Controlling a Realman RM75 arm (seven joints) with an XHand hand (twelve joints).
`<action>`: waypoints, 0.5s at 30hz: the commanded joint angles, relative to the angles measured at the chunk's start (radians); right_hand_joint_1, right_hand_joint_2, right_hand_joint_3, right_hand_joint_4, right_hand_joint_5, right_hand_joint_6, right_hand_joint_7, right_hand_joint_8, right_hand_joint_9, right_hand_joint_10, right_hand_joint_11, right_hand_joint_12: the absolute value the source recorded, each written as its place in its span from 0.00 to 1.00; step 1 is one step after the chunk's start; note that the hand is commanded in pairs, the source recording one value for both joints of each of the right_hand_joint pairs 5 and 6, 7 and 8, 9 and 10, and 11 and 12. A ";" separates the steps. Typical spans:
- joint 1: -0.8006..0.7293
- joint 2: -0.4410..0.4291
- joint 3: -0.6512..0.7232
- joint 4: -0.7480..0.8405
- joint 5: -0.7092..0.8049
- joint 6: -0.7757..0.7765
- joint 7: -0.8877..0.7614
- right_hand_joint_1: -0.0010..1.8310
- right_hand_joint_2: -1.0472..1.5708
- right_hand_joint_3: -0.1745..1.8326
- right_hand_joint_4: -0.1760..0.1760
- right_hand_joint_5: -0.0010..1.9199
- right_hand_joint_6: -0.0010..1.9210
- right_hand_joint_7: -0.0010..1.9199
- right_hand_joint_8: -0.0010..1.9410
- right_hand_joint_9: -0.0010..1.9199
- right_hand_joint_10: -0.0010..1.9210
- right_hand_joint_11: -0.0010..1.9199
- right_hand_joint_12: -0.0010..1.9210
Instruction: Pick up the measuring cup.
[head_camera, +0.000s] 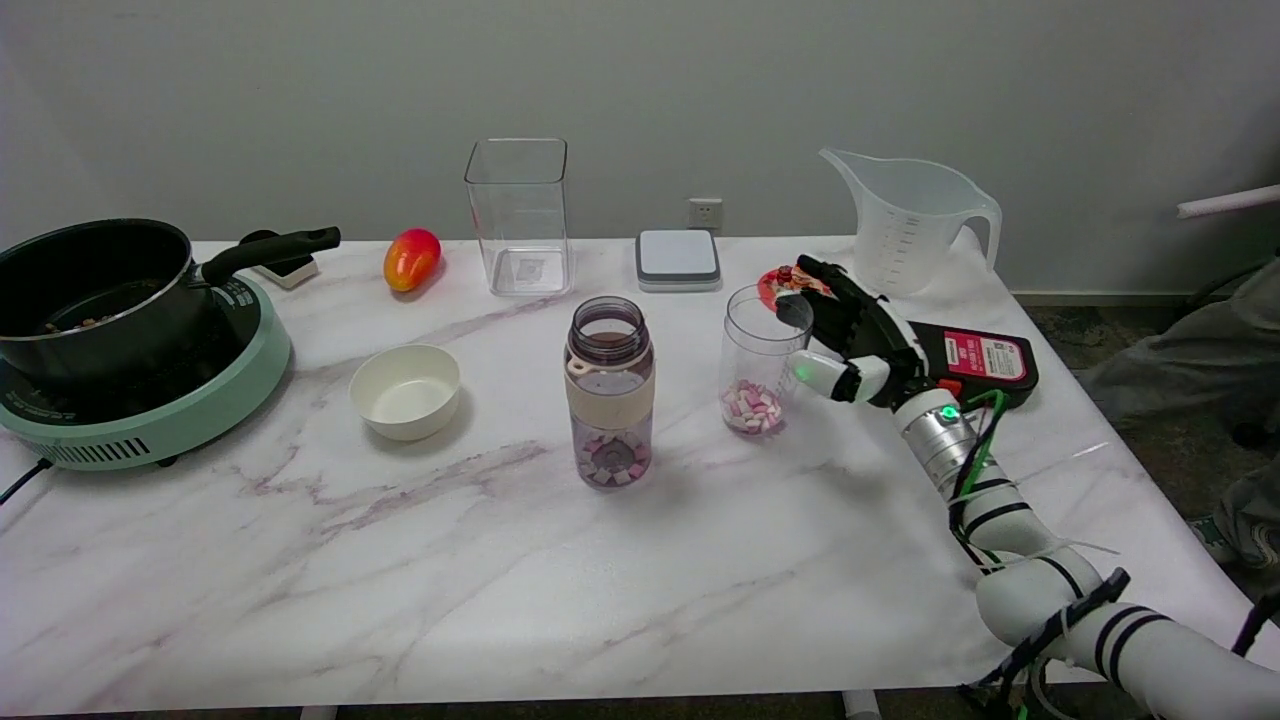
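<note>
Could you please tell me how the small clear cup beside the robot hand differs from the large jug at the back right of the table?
The small measuring cup is a straight, handleless cylinder; the large measuring jug flares upward and has a handle and a pouring spout. The cup holds pink and white pieces at its bottom; the jug looks empty. The cup is clear; the jug is cloudier. The cup stands right beside the robot hand; the jug stands farther back. Both stand upright and open-topped.

The scene is being viewed by one head camera only, set above the near side of the table (560, 600), looking down and across toward the far wall (640, 80).
</note>
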 joint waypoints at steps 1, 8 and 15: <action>0.166 -0.057 -0.032 -0.162 -0.102 0.043 -0.237 0.71 0.30 0.74 0.50 0.16 0.16 0.37 0.36 0.28 0.28 0.28 0.28; 0.110 -0.039 0.007 -0.078 -0.101 0.033 -0.232 0.69 0.14 0.80 0.50 0.07 0.07 0.28 0.28 0.27 0.27 0.28 0.28; 0.078 -0.031 0.021 -0.041 -0.100 0.032 -0.232 0.68 0.11 0.73 0.50 0.05 0.05 0.26 0.25 0.22 0.22 0.23 0.23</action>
